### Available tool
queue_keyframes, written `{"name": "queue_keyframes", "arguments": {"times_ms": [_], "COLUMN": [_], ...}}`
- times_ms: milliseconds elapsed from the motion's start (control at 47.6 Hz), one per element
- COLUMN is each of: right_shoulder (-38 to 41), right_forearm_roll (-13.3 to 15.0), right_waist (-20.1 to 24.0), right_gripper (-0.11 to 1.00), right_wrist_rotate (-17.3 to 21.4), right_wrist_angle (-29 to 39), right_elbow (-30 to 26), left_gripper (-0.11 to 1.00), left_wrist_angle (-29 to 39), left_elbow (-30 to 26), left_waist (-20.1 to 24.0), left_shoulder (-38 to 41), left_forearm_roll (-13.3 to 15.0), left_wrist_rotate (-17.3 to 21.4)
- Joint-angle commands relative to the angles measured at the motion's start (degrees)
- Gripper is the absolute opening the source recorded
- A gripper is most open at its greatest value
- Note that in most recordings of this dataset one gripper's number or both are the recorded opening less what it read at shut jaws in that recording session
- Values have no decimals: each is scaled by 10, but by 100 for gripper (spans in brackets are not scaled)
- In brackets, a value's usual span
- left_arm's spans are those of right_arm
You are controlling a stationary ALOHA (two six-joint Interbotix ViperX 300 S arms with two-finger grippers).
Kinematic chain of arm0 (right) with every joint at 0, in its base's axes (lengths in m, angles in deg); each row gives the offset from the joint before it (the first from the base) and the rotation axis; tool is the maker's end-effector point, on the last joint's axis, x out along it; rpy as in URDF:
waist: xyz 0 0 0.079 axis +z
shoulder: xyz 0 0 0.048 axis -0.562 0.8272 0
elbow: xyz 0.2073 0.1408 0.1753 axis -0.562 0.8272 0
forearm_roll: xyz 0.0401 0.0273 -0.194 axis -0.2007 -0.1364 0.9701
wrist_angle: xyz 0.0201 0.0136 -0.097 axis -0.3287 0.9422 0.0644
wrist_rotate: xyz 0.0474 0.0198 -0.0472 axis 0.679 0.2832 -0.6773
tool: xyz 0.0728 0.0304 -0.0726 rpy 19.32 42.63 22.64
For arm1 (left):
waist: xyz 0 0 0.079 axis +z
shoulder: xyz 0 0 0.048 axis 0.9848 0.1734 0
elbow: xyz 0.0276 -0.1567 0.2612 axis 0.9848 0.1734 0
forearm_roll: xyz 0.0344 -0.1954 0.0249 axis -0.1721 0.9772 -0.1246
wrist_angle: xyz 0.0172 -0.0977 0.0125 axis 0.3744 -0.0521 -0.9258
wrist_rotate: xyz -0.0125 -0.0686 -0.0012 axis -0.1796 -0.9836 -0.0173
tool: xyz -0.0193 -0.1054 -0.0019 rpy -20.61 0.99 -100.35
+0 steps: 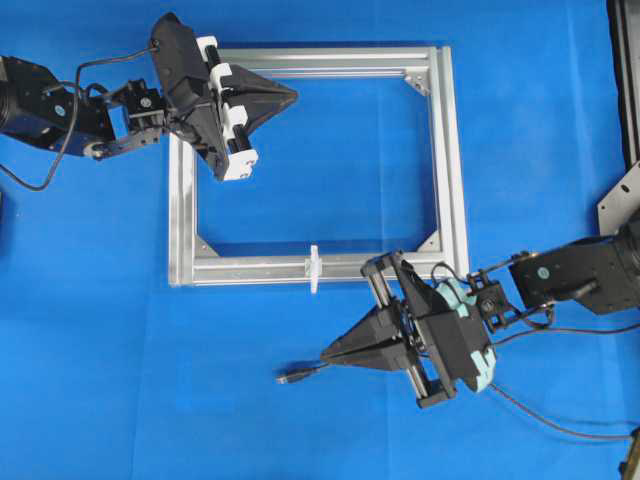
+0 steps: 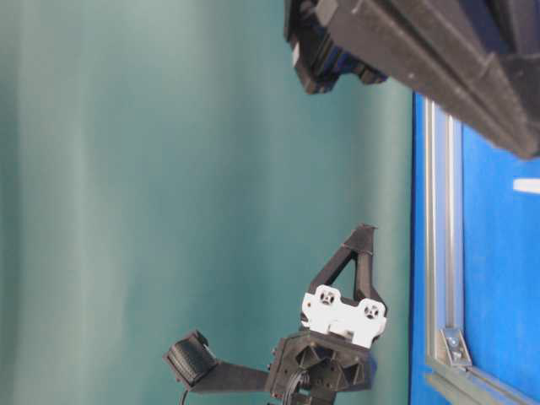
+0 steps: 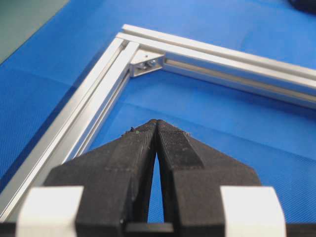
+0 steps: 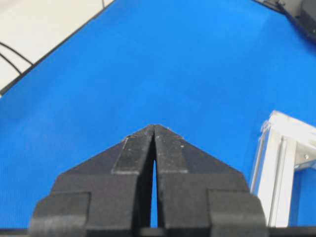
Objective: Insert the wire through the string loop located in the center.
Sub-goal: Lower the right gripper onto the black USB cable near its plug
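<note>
Left gripper [image 1: 290, 95] is hovering over the top bar of the aluminium frame [image 1: 450, 150], its fingers pressed together to a point and pinching nothing; the left wrist view is confirming the two black fingertips [image 3: 157, 126] meeting, with a frame corner bracket [image 3: 147, 63] lying ahead of them.

Right gripper [image 1: 328, 353] is sitting outside the frame, below its lower bar, with its fingers likewise pressed together. The right wrist view is showing the closed tips [image 4: 154, 129] over bare blue mat [image 4: 148, 59], with one frame corner lying off to the right of them. Nothing is showing between the fingers.

The wire [image 1: 297, 376] is lying on the mat just beside the right gripper's tip, slightly below it and toward the left of the overhead view; only its plug end and a short length are visible, and contact with the fingers cannot be determined.

The string loop [image 1: 313, 268] is standing on the middle of the frame's lower bar, above the right gripper's tip and apart from it, well away from the left gripper.
</note>
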Motion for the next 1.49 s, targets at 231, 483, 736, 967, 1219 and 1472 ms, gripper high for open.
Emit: {"name": "queue_keyframes", "arguments": {"times_ms": [231,483,736,967,1219,1472], "right_shoulder": [-14,-12,44,99,132,132], "right_forearm_roll": [-1,-5,-53,-67,-87,-90], "right_waist": [12,11,15,20,25,27], "right_gripper": [49,86,88,88,88,86], "right_wrist_rotate": [25,25,26,27,27,28], "right_wrist_angle": [31,47,64,71,72,77], "right_elbow": [-5,-6,-18,-40,-47,-45], "left_gripper": [0,0,0,0,0,0], "left_wrist_angle": [-2,-2,-2,-2,-2,0], "left_elbow": [-8,-5,-5,-6,-4,-4], "left_waist": [-1,-1,-1,0,-1,0], "left_shoulder": [-16,-17,-17,-17,-17,-17], "left_forearm_roll": [-3,-2,-3,-3,-3,-2], "left_wrist_rotate": [2,2,2,1,1,1]}}
